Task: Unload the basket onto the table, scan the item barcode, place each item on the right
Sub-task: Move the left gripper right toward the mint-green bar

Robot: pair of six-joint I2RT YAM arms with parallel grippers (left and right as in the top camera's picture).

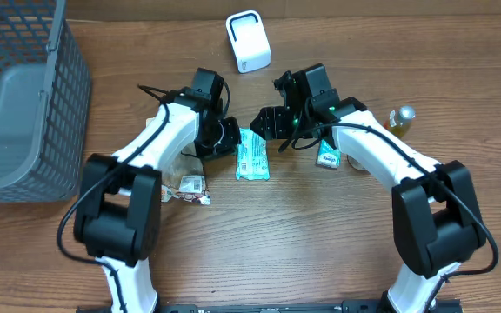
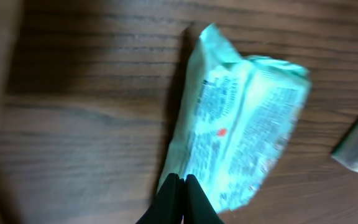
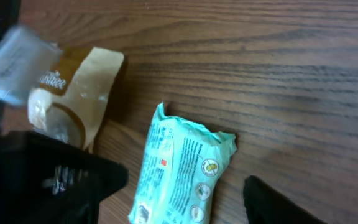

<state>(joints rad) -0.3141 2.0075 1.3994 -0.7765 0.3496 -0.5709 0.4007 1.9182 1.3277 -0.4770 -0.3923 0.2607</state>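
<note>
Overhead: the teal wipes packet (image 1: 252, 155) lies in the middle of the tabletop (image 1: 320, 235), its long axis running from far edge to near edge. Your left tool (image 1: 230, 141) and right tool (image 1: 266, 127) flank its far end.

Left wrist: the tips are pressed together, empty, at the packet's edge.

Right wrist: the fingers (image 3: 278, 202) are spread, with the packet below them.

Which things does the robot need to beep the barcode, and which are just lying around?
For the job:
- teal packet
- white box, probably the scanner
- left gripper, shut at the packet's edge
- right gripper, open above the packet

Just lying about:
- grey basket
- little bottle
- beige bag
- crumpled wrapper
- smaller teal pack
</note>
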